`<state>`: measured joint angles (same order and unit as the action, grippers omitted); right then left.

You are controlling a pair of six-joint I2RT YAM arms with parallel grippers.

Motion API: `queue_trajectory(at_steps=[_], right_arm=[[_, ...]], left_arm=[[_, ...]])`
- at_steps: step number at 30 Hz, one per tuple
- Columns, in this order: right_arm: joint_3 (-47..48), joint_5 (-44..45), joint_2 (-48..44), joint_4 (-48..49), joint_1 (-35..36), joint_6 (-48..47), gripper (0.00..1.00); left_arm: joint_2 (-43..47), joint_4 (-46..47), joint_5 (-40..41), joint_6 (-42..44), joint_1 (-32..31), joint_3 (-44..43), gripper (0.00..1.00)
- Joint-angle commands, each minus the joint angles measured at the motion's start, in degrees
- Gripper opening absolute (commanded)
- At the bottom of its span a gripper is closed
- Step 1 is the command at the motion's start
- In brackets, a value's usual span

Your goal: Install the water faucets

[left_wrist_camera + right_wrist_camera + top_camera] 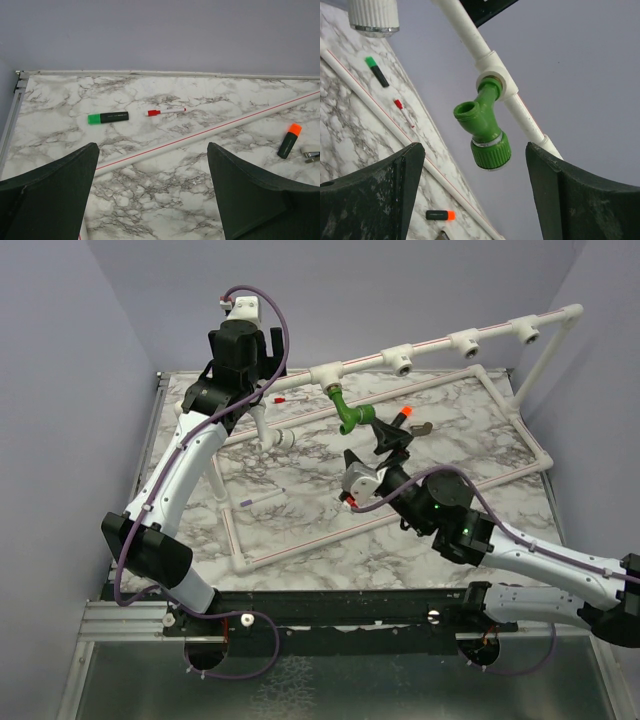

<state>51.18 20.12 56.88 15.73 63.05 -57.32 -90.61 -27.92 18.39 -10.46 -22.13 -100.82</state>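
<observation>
Right tool (390, 437) is open, right beside the green faucet (485, 127). That faucet is stuck in the white pipe (465, 27). Left tool (152, 150) is open over the table (150, 200).

Marble table (165, 200), markers (108, 118), white pipe (210, 131)

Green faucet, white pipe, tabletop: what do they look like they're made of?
Faucet: looks like moulded plastic, glossy bright green, ribbed knob; thin silvery ring above the knob, probably metal.
Pipe: smooth white plastic, likely PVC, red line along it.
Tabletop: marble pattern, matte; stone or printed laminate, cannot tell.
</observation>
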Motion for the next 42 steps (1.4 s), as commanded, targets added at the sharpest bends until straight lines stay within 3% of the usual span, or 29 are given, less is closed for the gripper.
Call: queue_trajectory(at_steps=[1,15,27,36,42], right_arm=[[1.2,1.9,3.6,5.9,0.4,-11.8,0.86],[4.2,6.7,12.3,13.0,0.2,-17.8,0.78],[5.8,8.1,15.1,15.0,-1.1,-16.5,0.62],[6.1,9.6,16.7,17.1,-2.0,-15.1,0.37],[5.8,10.9,17.3,19.3,-2.1,-12.2,0.03]], left_arm=[[-0.8,-3.5,-2.7,0.1,-0.5,-0.9,0.9],[0.9,-3.5,-3.3,-0.1,-0.5,-0.7,0.9],[1.1,-3.5,-3.4,-0.2,-0.5,-0.4,0.9],[1.2,-3.5,-3.3,-0.2,-0.5,-0.2,0.9],[1.2,-3.5,-3.3,-0.2,-0.5,-0.2,0.9]])
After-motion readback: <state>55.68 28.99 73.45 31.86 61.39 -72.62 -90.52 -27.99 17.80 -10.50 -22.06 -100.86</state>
